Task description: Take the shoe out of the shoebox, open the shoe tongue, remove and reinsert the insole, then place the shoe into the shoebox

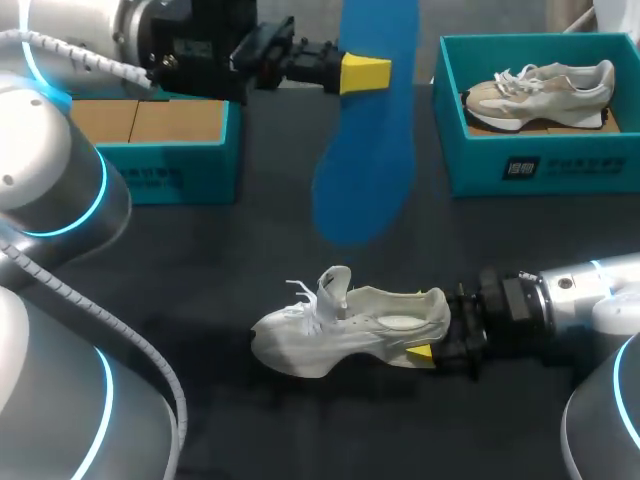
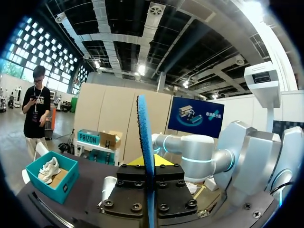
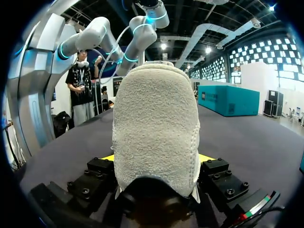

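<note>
Aloft, insole (image 1: 365, 140); shoe (image 1: 350, 325) central on table (image 1: 200, 270).

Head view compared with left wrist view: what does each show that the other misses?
Only the head view: the white shoe, its heel in the right gripper, and a second teal box. Only the left wrist view: the blue insole seen edge-on. Both: the left gripper holding that insole, and the teal shoebox with a beige shoe inside.
</note>
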Robot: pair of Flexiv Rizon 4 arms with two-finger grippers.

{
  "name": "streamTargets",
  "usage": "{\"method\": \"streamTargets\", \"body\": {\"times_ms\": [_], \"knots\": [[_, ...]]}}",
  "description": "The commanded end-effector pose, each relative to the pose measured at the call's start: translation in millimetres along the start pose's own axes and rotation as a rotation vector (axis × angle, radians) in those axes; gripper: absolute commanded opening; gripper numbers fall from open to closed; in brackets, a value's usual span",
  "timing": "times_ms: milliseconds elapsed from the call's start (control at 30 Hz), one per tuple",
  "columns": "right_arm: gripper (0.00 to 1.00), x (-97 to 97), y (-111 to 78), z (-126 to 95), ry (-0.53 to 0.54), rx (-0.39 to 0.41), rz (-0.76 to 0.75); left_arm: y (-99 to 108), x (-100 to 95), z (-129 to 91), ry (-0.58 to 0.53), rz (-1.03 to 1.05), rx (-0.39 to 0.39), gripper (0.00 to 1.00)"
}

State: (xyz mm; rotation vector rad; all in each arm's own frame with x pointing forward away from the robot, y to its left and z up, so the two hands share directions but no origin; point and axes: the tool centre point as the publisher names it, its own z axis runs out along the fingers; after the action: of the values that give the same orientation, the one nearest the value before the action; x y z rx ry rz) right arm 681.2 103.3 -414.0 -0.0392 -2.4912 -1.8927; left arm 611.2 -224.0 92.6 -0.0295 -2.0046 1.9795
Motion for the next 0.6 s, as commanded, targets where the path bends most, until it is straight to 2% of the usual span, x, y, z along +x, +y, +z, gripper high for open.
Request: {"method": "streamTargets", "body": {"times_ms": [33,600], "knots": [[0.0,0.1,0.6,2,-0.001,0.002,0.0,-4,5.9,-4,0.005,-0.012,0.01,0.0],[0.0,0.1,0.6,2,-0.001,0.002,0.0,-17,34.5,-15,-0.037,-0.016,0.0,0.0]]}}
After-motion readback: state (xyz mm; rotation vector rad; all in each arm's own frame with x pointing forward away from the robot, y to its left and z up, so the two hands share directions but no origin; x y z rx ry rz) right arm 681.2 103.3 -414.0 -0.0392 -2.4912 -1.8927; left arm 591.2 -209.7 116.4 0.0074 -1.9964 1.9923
